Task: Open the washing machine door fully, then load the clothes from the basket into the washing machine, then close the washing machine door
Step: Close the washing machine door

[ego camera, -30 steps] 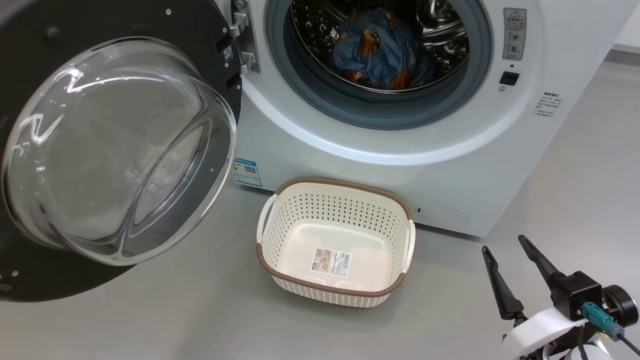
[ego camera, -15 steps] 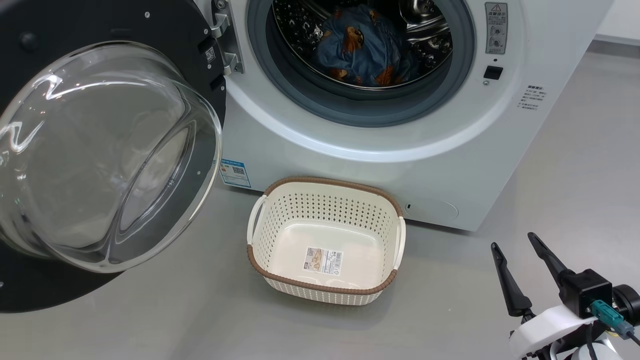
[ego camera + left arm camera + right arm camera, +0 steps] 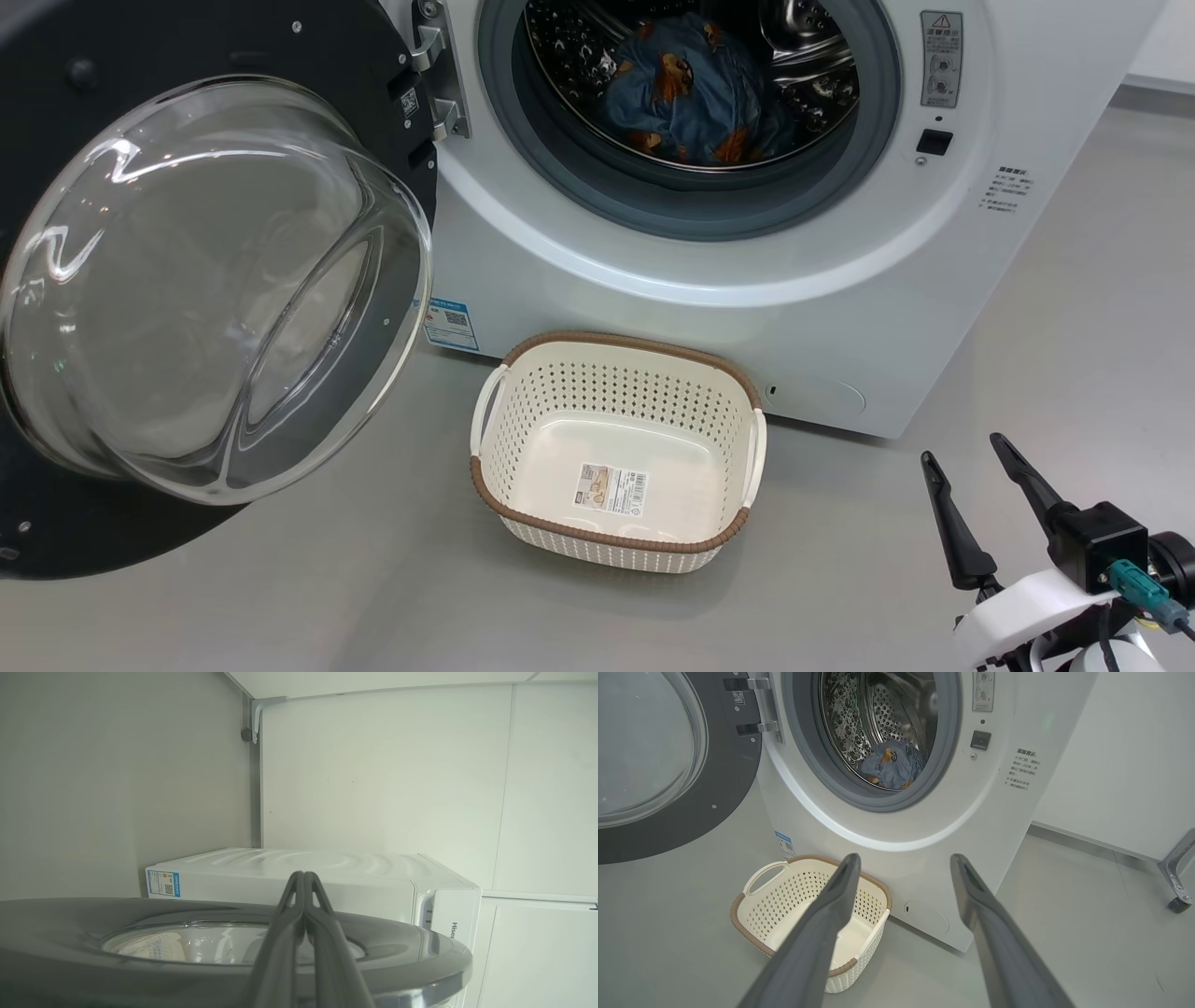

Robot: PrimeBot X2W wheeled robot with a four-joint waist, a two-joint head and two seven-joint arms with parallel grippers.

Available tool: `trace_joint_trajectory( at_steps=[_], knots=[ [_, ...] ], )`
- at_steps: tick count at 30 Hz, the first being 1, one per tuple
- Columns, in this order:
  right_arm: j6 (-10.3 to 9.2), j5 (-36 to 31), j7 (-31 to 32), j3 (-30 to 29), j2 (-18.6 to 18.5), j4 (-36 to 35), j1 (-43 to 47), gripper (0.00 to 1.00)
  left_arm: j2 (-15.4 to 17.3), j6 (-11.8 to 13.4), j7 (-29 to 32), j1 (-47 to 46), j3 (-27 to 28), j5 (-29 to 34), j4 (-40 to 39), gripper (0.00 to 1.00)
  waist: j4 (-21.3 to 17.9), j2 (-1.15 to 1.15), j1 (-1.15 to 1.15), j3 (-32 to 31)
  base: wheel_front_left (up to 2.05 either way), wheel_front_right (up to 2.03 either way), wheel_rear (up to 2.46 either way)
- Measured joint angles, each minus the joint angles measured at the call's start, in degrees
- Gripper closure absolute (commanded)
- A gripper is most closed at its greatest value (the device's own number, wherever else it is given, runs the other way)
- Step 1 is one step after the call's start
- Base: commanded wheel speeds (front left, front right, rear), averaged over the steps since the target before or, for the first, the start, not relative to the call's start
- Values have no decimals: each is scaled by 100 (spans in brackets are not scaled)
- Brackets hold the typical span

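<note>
**Washing machine door** [image 3: 215, 280]: round, wide glossy black rim, clear glass bowl bulging from its centre. Swung wide open on a metal hinge [image 3: 439, 75] at the machine's left front edge, hanging above the floor [image 3: 1074, 327].

**Washing machine** [image 3: 747, 317]: white front-loader, grey gasket [image 3: 691, 201], perforated steel drum [image 3: 822, 56]. A blue-edged sticker [image 3: 451, 322] sits low at the front left corner.

**Clothes** [image 3: 691, 93]: one crumpled bundle of blue fabric with orange-brown figures, lying in the bottom of the drum.

**Basket** [image 3: 635, 338]: cream, perforated, brown woven-look rim, white side handles. Stands upright on the floor, just before the machine's lower front edge; a label lies on its floor.

**Right gripper** [image 3: 963, 448]: fingers spread wide, nothing between them. Above the floor, right of the basket and apart from it, near the machine's front right corner.

**Left gripper** [image 3: 303, 877]: fingers pressed together, nothing between them, set before the door's outer face. Contact with the door cannot be told.

**By view**: the head view gives the door's inner side and the basket label. The left wrist view gives the door's outer face, the machine's flat top and white wall panels [image 3: 383, 774]. The right wrist view looks deeper into the drum and takes in a castor [image 3: 1178, 903] by the wall.
</note>
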Motion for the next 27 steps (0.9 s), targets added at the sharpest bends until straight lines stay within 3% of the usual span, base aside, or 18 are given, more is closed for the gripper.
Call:
trace_joint_trajectory(
  at_steps=[27],
  knots=[
    [0, 0, 0, -145, 8, -14, 92, 0, -515, -196, 1040, 417, -358, -305, -611, 100, 278, 0, 0, -59, 0, 0, 0]
  ],
)
